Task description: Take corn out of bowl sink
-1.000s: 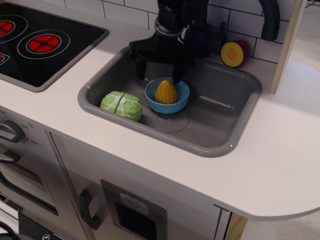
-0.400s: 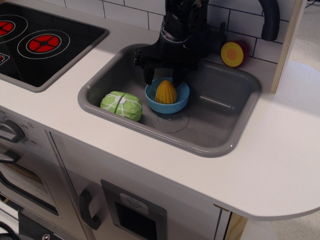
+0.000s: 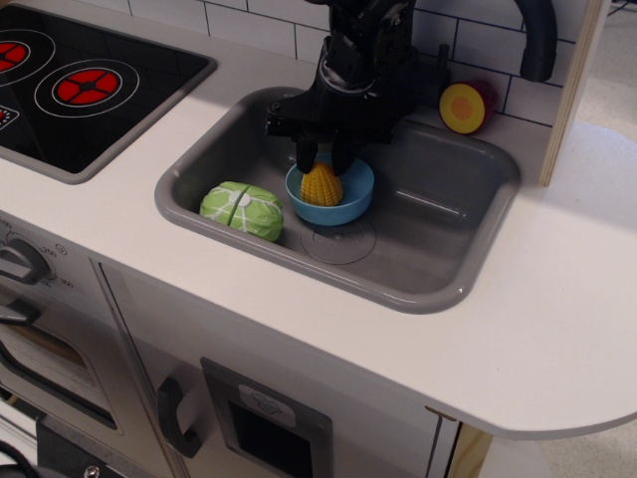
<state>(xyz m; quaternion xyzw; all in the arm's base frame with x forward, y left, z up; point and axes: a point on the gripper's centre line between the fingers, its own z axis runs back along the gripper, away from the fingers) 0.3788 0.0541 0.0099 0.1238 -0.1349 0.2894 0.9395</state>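
Note:
The yellow corn (image 3: 320, 187) stands upright in the light-blue bowl (image 3: 359, 189), which sits in the middle of the grey sink (image 3: 438, 291) just behind the round drain mark. My black gripper (image 3: 323, 163) comes down from above and its two fingers are closed in on the top of the corn, one on each side. The corn still rests in the bowl and is shifted toward the bowl's left side.
A green cabbage (image 3: 242, 209) lies in the sink left of the bowl, almost touching it. A yellow-and-magenta halved fruit (image 3: 464, 107) sits on the counter behind the sink by the black faucet (image 3: 537, 40). A stove top (image 3: 80, 85) lies at the far left.
The gripper has come down over the bowl and its fingers have closed from wide apart onto the corn. The corn and bowl have shifted slightly left.

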